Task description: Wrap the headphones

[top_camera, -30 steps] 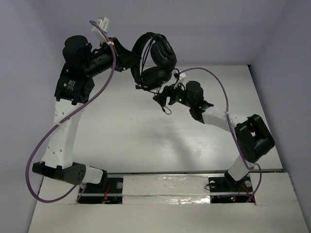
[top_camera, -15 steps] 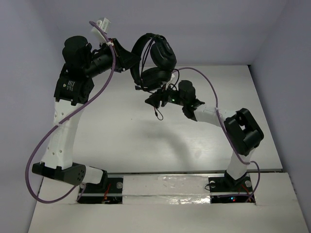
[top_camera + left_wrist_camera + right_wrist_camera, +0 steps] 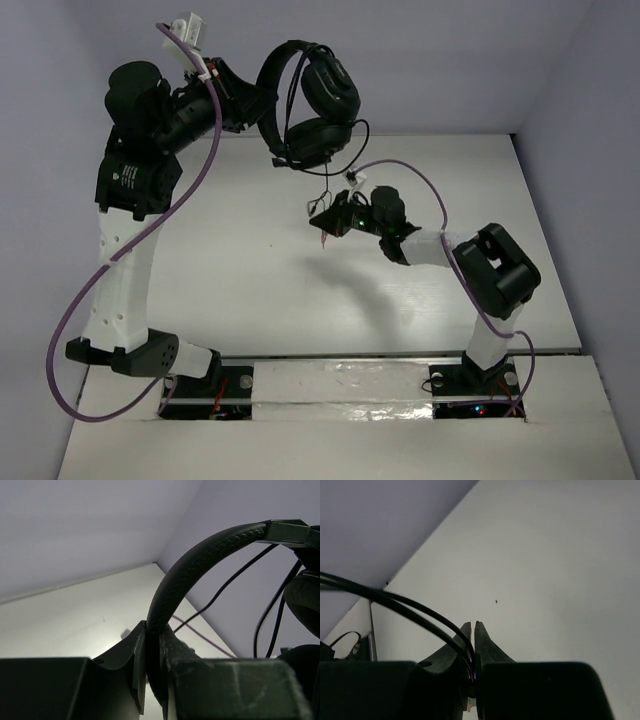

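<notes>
The black headphones [image 3: 325, 95] hang in the air above the far side of the table, earcups stacked one over the other. My left gripper [image 3: 258, 103] is shut on the headphones at the curved headband [image 3: 200, 565], which rises from between its jaws [image 3: 152, 630]. The thin black cable [image 3: 410, 607] drops from the earcups to my right gripper [image 3: 325, 222], below and slightly right of them. That gripper [image 3: 473, 626] is shut on the cable; two strands run in between its closed fingers. The plug hangs just below the fingers.
The white table [image 3: 250, 280] lies under both arms, with grey walls [image 3: 450, 60] behind and at the sides. A thick purple robot cable [image 3: 430, 185] arcs over the right arm and another [image 3: 150, 235] hangs beside the left arm.
The right gripper has closed on the cable and moved left and toward me. The left arm has lifted the headphones higher and slightly left.
</notes>
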Robot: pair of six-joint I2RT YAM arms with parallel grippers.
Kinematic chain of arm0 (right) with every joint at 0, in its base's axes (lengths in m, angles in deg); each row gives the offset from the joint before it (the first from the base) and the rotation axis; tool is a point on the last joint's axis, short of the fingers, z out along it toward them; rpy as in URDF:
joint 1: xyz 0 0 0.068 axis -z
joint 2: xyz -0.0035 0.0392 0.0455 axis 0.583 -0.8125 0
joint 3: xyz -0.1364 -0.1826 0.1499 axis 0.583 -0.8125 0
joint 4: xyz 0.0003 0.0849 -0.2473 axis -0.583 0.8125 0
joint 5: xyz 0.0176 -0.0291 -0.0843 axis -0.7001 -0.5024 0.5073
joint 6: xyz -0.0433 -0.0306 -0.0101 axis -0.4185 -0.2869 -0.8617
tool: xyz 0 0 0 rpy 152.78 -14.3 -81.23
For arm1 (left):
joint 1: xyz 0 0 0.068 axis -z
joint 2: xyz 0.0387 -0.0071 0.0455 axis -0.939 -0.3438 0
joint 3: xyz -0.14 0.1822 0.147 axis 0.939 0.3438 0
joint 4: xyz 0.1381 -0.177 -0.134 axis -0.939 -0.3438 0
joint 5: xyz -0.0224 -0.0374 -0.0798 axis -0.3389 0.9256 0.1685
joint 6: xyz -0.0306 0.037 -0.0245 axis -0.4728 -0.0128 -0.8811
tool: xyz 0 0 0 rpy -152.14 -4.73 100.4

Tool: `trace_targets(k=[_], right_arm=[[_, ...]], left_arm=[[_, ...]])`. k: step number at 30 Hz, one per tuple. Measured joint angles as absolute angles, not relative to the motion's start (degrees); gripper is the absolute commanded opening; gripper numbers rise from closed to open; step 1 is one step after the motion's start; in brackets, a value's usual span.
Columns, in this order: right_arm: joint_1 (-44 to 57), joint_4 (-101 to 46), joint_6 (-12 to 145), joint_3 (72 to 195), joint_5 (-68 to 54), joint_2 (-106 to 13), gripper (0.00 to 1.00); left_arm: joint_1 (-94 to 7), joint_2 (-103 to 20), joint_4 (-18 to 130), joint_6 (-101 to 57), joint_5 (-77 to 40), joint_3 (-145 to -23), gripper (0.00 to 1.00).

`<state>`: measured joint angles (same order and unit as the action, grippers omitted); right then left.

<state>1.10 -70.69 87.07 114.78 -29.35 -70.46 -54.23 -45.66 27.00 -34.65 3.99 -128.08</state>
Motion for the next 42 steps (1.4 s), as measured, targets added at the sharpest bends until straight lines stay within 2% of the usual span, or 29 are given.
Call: trace_targets(k=[10, 18, 32, 37, 42], right_arm=[[1.01, -70.27, 91.61, 105.36, -22.77, -69.26, 0.00], [-1.92, -63.87, 93.89, 99.68, -17.64, -62.22, 0.00], [-24.26, -44.79, 94.61, 94.23, -4.04, -44.49, 0.00], [-32.08, -31.52, 92.44, 98.93, 1.90, -36.67, 0.00], [-41.35, -17.40, 90.85, 108.97, 8.88, -30.35, 0.00]], left_arm=[[-55.93, -56.74, 26.95, -34.93, 0.49, -139.88, 0.00], [-57.68, -60.50, 25.36, -33.49, -12.12, -140.84, 0.00], [-66.51, -65.25, 24.83, -31.89, -28.01, -140.56, 0.00], [-66.53, -67.63, 25.16, -31.55, -33.14, -137.17, 0.00], [-66.49, -72.02, 24.75, -30.26, -36.77, -137.11, 0.00]])
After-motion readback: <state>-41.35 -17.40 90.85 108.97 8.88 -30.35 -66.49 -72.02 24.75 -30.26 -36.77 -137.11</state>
